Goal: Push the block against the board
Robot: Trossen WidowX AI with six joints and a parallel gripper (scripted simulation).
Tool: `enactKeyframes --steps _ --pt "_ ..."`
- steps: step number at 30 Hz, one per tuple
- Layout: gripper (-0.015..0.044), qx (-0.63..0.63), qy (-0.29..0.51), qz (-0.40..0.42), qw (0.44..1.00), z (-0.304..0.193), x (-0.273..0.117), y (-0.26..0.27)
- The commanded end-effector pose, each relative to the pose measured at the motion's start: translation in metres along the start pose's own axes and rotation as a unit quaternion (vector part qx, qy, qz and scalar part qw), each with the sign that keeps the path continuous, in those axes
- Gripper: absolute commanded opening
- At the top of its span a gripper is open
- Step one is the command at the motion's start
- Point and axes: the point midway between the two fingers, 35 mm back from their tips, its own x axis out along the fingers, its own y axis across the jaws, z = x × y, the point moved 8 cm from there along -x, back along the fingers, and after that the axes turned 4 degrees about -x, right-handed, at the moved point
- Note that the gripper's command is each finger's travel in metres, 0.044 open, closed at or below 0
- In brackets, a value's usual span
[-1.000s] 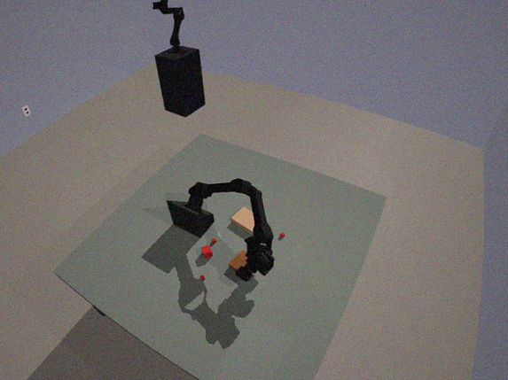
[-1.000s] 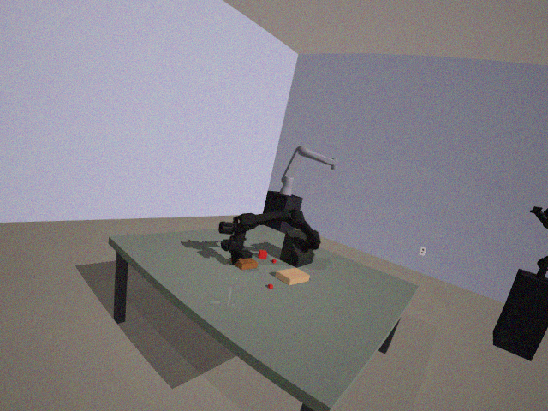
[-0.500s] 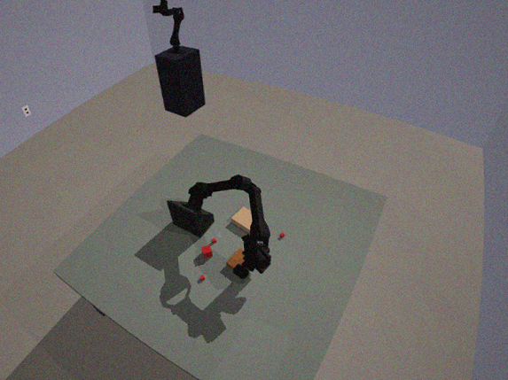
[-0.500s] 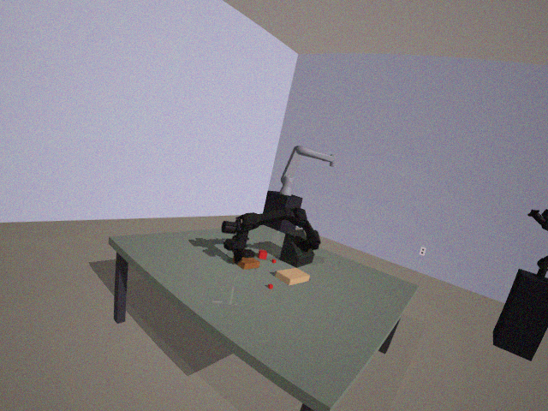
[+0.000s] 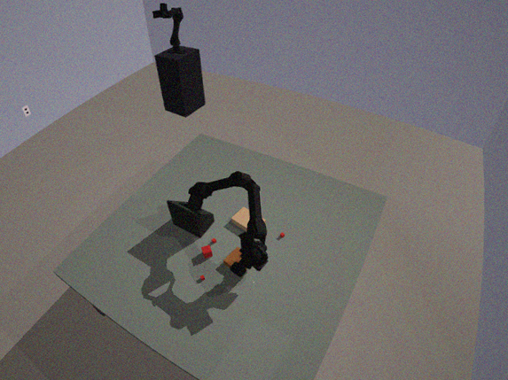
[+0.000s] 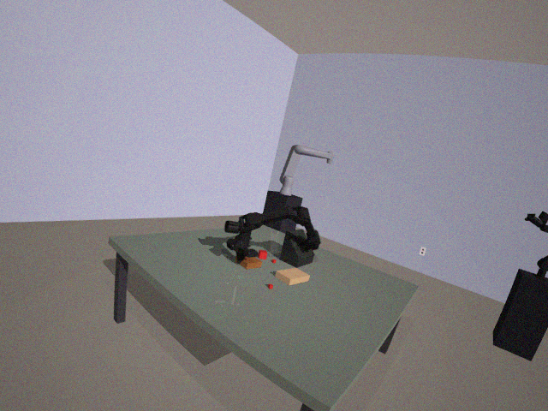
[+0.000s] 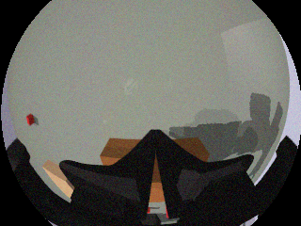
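Observation:
The brown square block [image 5: 231,258] [image 6: 252,263] [image 7: 122,146] lies flat on the table. The light tan board [image 5: 241,217] [image 6: 292,276] [image 7: 58,179] lies flat, apart from the block, with a gap of bare table between them. In the top view the arm hides part of both. My gripper [image 6: 240,258] [image 7: 154,134] is shut and empty, pointing down at the block's side away from the red cube. In the wrist view the block shows on both sides of the fingers and through the slit between them. Whether the tips touch it, I cannot tell.
A red cube [image 5: 207,251] [image 6: 263,254] lies between the block and the arm's dark base [image 5: 190,219] [image 6: 297,251]. Small red pieces lie near the base [image 5: 213,240], at the left [image 5: 202,277] and beyond the board [image 5: 282,235] [image 6: 271,286] [image 7: 30,120].

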Motion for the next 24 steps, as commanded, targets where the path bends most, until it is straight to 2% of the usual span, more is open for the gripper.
enactKeyframes --steps 1,24 --pt "0.0 0.003 0.006 -0.001 1.0 -0.009 0.003 -0.001" --pt "0.0 0.004 0.007 -0.001 1.0 -0.039 0.004 0.002"
